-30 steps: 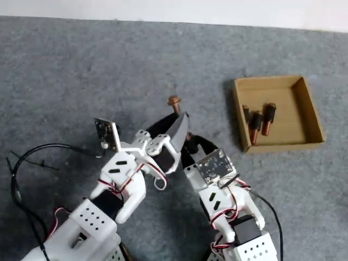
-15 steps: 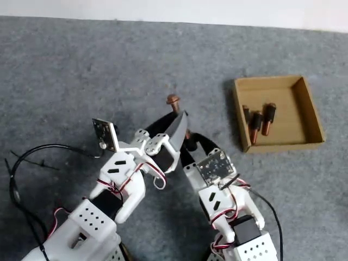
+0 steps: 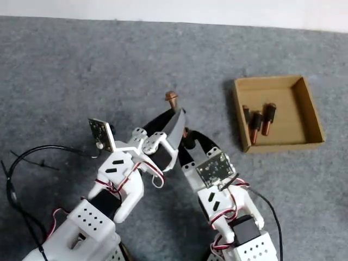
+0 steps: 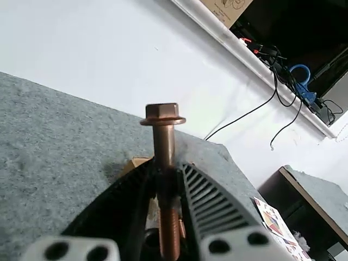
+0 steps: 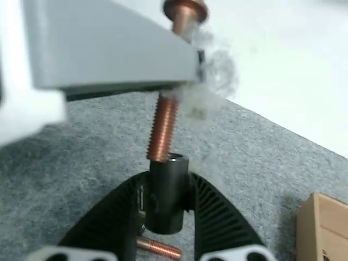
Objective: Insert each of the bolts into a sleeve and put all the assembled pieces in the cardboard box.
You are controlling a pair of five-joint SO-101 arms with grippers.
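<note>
One copper bolt (image 3: 172, 98) stood head-up just above the centre of the high view, its hexagonal flanged head clear of the left hand (image 3: 174, 113). That hand was closed on the bolt, pinching the shank between a grey finger and a black one. In the left wrist view the bolt (image 4: 163, 142) rose straight out from between the ribbed pads of the hand (image 4: 166, 169), with thread showing further down between them.

The bolt's threaded end (image 5: 163, 129) came down to the open mouth of a dark sleeve (image 5: 166, 191). Whether the tip had gone inside could not be told. The right hand (image 5: 166, 187) gripped that sleeve upright, both black fingers pressed against its sides. In the high view this hand (image 3: 188, 140) sat just below and to the right of the left one, the two almost touching. A second bolt (image 5: 158, 248) lay flat on the worktop beneath the sleeve.

Well apart, in the right half of the high view, sat the open cardboard box (image 3: 305, 99). Two assembled pieces (image 3: 254, 128) lay side by side against its left wall, copper ends pointing toward the bottom of the frame. A smaller dark item beside them was too small to make out.

The worktop (image 3: 65, 70) was covered in grey felt-like material, and a black cable (image 3: 32, 154) looped across its lower left.
</note>
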